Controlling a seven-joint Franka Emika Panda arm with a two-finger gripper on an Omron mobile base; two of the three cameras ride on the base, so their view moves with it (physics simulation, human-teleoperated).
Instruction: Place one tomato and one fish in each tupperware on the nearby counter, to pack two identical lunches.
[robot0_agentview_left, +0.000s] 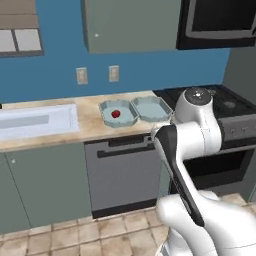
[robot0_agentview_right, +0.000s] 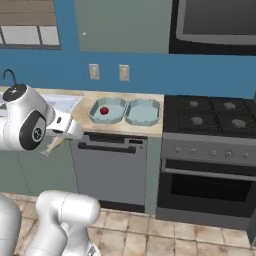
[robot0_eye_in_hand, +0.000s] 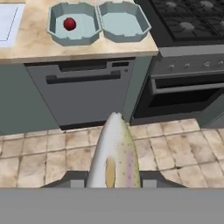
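The gripper (robot0_eye_in_hand: 114, 183) is closed on the fish (robot0_eye_in_hand: 114, 155), its two dark fingertips (robot0_eye_in_hand: 74, 179) pressed against either flank of the body near the bottom of the hand view. The fish is slim and pale tan with a faint pinkish stripe and fine speckling, and it points away from the hand, its narrow end up towards the cabinets. In the right base view the fish (robot0_agentview_right: 54, 145) hangs tilted below the white wrist, in front of the cabinet fronts and clear of the worktop.

Beneath the hand lies a tiled floor (robot0_eye_in_hand: 39, 153) of beige squares. Ahead of the hand stands a grey dishwasher front (robot0_eye_in_hand: 83, 94) with a dark handle bar, and to the right of it, seen from the hand, an oven (robot0_eye_in_hand: 183, 94) with a black gas stove top (robot0_eye_in_hand: 183, 22) above it.

Further ahead, on the beige stone-patterned counter (robot0_eye_in_hand: 30, 43), sit the two pale teal-grey octagonal tupperware containers, touching side by side. The left tupperware (robot0_eye_in_hand: 54, 30) holds one red tomato (robot0_eye_in_hand: 69, 23) resting near its middle. The right tupperware (robot0_eye_in_hand: 144, 26), the one nearer the stove, has nothing in it. Beyond the left container, at the far left of the hand view, the edge of a white sink (robot0_eye_in_hand: 8, 24) is set into the counter.
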